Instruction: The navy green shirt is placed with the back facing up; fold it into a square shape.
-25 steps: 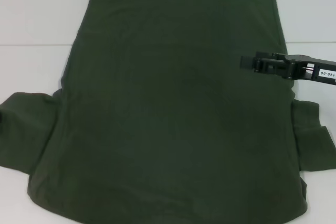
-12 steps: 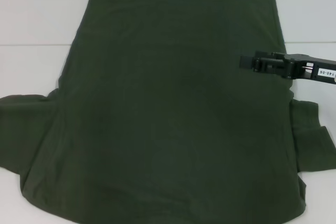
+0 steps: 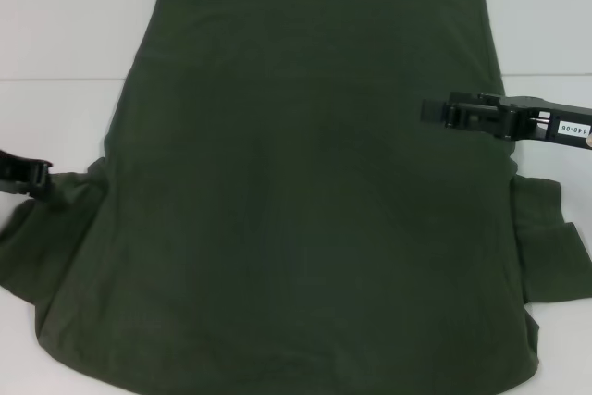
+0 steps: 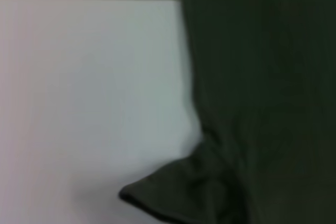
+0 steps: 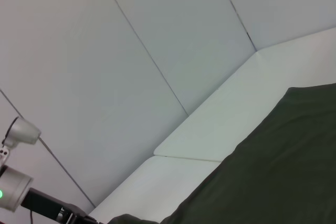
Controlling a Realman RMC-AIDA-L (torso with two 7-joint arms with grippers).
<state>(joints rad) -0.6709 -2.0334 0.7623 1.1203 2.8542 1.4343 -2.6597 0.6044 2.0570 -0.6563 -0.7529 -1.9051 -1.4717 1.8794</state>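
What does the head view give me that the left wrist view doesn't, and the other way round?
Only the head view shows the whole shirt spread back up, with both sleeves, the right gripper reaching in over the shirt's right edge, and the left gripper at the left sleeve. Only the left wrist view shows that sleeve close up: its end looks bunched and wrinkled against the white table, with no gripper in frame. Both show the shirt's left edge, the left sleeve and the bare table beside it.
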